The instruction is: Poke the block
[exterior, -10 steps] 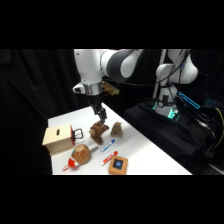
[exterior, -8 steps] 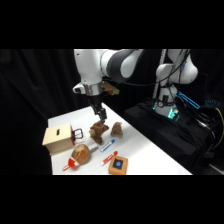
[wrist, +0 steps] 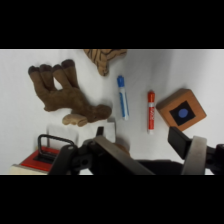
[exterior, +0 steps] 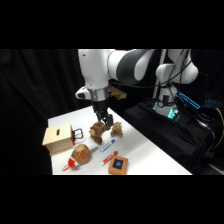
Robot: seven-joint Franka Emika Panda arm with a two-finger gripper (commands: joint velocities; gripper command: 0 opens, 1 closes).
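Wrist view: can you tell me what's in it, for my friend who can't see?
An orange-brown block with a blue mark lies on a white table, just above the gripper's right finger at the bottom. Beside the block lie a red pen and a blue pen, with a lumpy brown figure farther left.

We are in a robotics lab — black curtains (exterior: 40,85) behind the white table (exterior: 150,155), and lit electronics with cables (exterior: 172,107) beside the arm's base.
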